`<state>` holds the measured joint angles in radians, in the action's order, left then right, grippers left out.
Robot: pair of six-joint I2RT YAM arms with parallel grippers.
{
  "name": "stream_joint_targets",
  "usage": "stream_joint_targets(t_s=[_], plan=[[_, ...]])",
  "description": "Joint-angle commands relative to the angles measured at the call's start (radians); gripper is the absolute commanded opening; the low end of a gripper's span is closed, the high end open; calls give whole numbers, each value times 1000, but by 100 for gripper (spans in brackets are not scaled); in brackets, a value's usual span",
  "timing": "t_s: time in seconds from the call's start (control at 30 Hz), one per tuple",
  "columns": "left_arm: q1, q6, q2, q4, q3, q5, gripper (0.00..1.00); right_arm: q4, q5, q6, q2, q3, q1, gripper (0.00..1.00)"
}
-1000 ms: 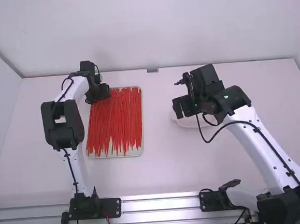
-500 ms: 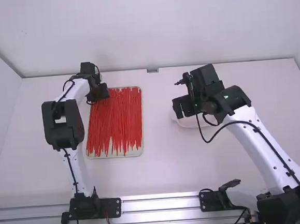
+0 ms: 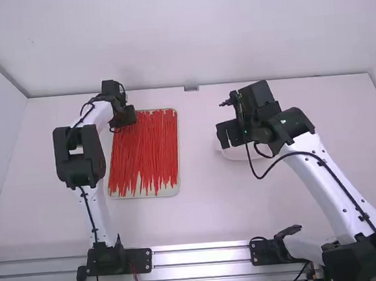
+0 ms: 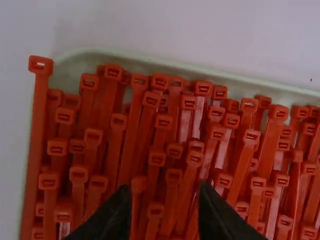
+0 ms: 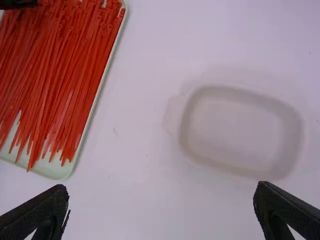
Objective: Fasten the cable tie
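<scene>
I find the left gripper (image 4: 161, 216) spread open, low over the cable ties (image 4: 165, 130) heaped at the tray's (image 4: 165, 64) far end (contact possible, not confirmed). The right gripper (image 5: 160, 220) is wide open, beside the tray, above a white dish (image 5: 240, 130).

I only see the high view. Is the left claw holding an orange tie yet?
Observer: Not yet. The left claw is open, with several cable ties lying between its fingers.
Operator: What's under the other claw?
Observer: A pale tub with rounded corners sits below the open right claw.
Operator: Are all the ties inside the tray?
Observer: Nearly. One stray tie lies along the edge of the tray, its head poking past the corner rim.
</scene>
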<state>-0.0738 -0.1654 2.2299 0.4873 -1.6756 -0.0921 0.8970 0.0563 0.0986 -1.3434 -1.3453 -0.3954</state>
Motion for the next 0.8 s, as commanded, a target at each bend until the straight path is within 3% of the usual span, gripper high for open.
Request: stream_joint_targets(t_s=[0.0, 0.27, 0.77], plan=[[1, 1, 11, 0, 12, 9, 35, 5, -5, 2, 8, -28, 3, 99], [1, -3, 11, -36, 43, 52, 36, 5, -5, 3, 8, -28, 2, 99], [1, -3, 13, -71, 45, 53, 28, 5, -5, 3, 8, -28, 4, 99]])
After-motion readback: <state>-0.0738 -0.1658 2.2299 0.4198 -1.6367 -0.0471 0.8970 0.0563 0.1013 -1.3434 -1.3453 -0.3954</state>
